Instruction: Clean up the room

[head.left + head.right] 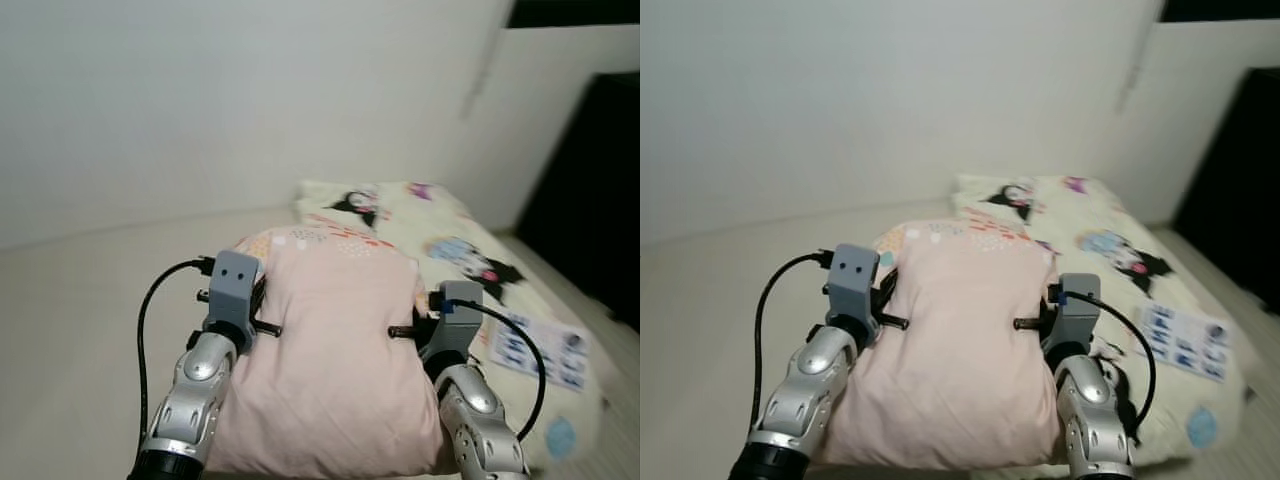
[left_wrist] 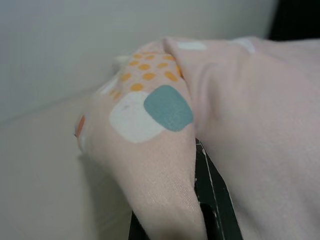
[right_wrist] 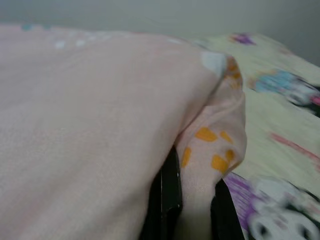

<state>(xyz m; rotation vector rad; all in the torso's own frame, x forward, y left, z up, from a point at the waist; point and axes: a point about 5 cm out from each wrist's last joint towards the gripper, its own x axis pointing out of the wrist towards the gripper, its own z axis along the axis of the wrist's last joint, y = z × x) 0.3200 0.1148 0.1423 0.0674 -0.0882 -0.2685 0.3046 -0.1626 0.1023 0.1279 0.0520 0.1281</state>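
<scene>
Your pink pillow [image 1: 330, 350] hangs up in front of the robot, the cartoon-print bed [image 1: 470, 250] past it at 1 o'clock. Left gripper [image 2: 200, 200] and right gripper [image 3: 192, 210] each pinch a side edge, probably so it carries level.

Soft even light, blurred edges, dark corner

A plain white wall [image 1: 200, 100] rose behind the pale floor [image 1: 80, 300]; a dark opening [image 1: 600, 200] stood at right.
</scene>
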